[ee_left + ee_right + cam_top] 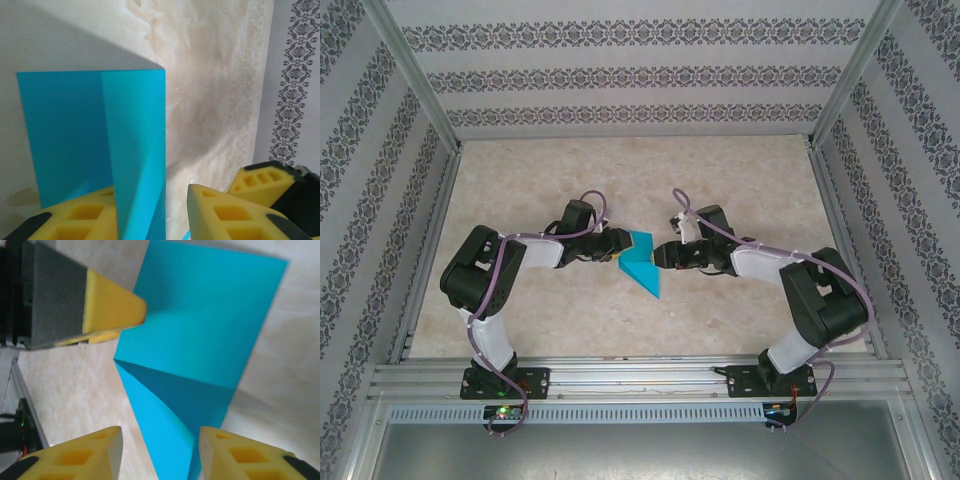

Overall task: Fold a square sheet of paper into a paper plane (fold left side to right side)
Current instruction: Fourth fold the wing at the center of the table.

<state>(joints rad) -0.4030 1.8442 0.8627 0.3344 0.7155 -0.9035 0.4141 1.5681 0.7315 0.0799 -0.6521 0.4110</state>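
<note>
Diagonally, teal sheet of paper (642,268), tip near-right.

A beige marbled tabletop (620,180) sits between walls (620,80) of striped floral wallpaper; aluminium rails (640,378) run along its near edge.

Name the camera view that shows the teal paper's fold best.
The right wrist view: the teal paper lies large, its diagonal crease and folded flap plain. The left wrist view also shows the paper close, with a raised flap, but its lower edge is cut off. The top external view shows the paper small and far.
</note>
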